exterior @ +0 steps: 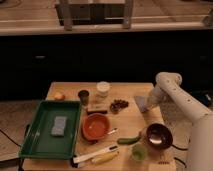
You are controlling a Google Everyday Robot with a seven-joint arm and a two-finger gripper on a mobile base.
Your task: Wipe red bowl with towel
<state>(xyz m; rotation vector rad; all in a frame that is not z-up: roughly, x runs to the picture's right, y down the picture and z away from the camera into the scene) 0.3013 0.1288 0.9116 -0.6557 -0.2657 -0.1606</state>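
Pickup step, we judge: pincer (pixel 148 106) at towel (pixel 140 102), right side of bench (pixel 125 94); we cannot tell if it is clamped. Next move needs towel carried left into red bowl (pixel 95 126).

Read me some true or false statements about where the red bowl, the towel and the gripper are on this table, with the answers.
1. The red bowl sits inside the green tray. False: it stands on the table, just right of the tray.
2. The gripper is at the towel, on the table's right side. True.
3. A grey-blue sponge lies in the green tray. True.
4. The towel lies in the red bowl. False: it is apart from the bowl, farther right, by the gripper.
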